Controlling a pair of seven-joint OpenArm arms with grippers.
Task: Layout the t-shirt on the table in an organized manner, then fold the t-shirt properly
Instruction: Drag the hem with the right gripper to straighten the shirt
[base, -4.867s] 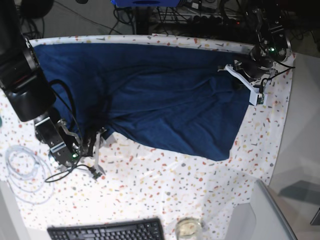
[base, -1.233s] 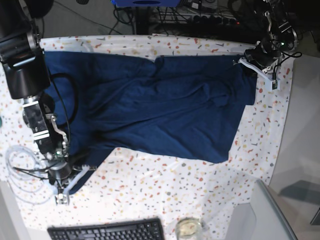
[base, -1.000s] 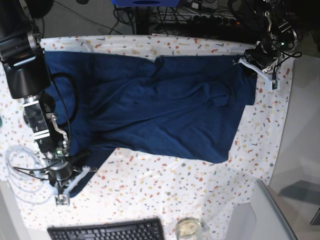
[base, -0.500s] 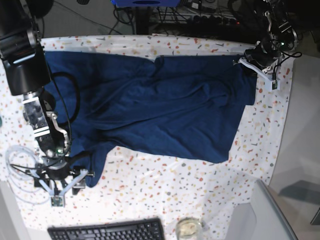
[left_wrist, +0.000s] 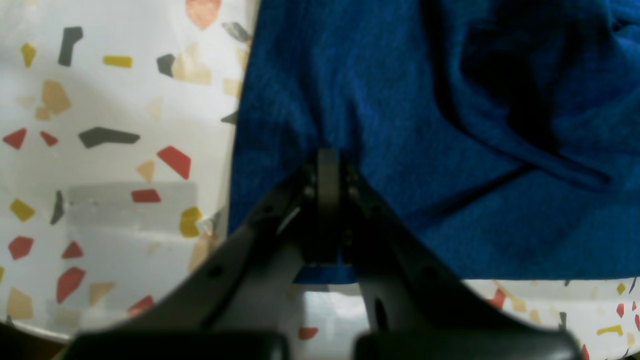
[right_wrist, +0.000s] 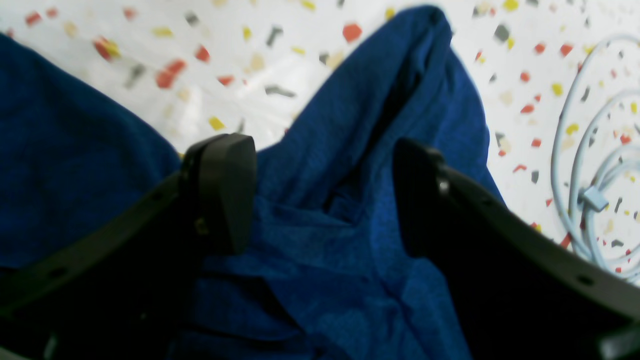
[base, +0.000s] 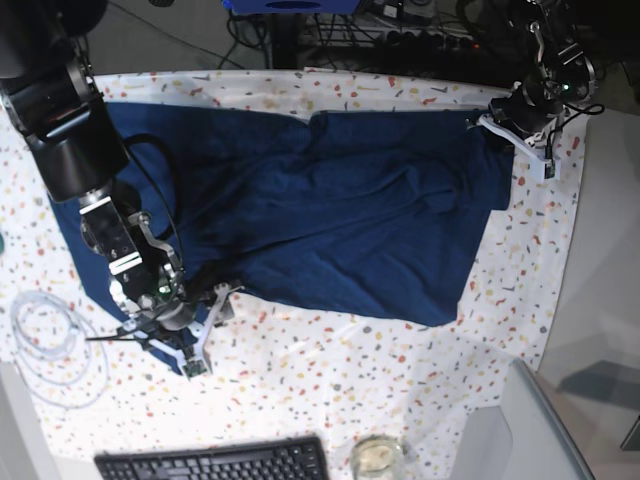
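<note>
The dark navy t-shirt (base: 330, 220) lies spread and wrinkled across the speckled white table (base: 350, 370). At the far right corner my left gripper (base: 497, 127) is shut on the shirt's edge. The left wrist view shows its closed jaws (left_wrist: 327, 170) pinching the blue t-shirt (left_wrist: 450, 125) just above the table (left_wrist: 100, 150). My right gripper (base: 178, 315) stands open over the shirt's near left edge. In the right wrist view its fingers (right_wrist: 225, 190) straddle a raised fold of the t-shirt (right_wrist: 360, 115) without gripping it.
A black keyboard (base: 215, 462) lies at the near edge, with a small glass dish (base: 377, 455) beside it. A coil of pale cable (base: 50, 345) sits at the near left, also seen as the cable (right_wrist: 575, 150) in the right wrist view. A grey panel (base: 520, 430) stands at the near right.
My right gripper has opened and let go of the shirt's near left corner, then moved right and slightly away from the table edge. The left gripper has stayed shut but moved down and toward the far right.
</note>
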